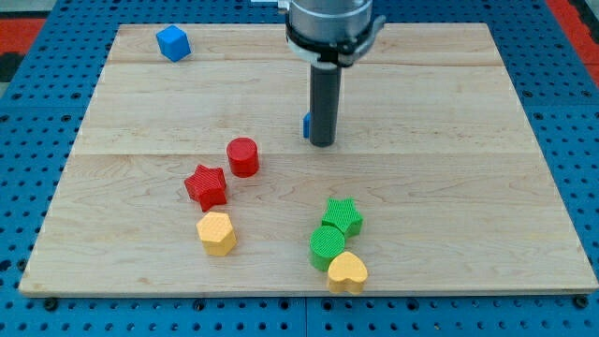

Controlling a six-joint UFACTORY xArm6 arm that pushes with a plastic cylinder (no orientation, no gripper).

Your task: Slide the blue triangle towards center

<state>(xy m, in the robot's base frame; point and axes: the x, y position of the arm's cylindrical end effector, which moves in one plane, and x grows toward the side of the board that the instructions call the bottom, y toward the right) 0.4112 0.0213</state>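
The blue triangle [306, 124] is mostly hidden behind the dark rod; only a thin blue sliver shows at the rod's left side, near the board's middle, a little toward the view's top. My tip [323, 144] rests on the board just to the right of and in front of that sliver, touching or nearly touching it. A blue cube [173, 43] sits at the view's top left corner of the board.
A red cylinder [243, 156] and a red star [207, 185] lie left of centre. A yellow hexagon [217, 233] sits below them. A green star [343, 216], a green cylinder [328, 247] and a yellow heart [347, 271] cluster at the bottom centre-right.
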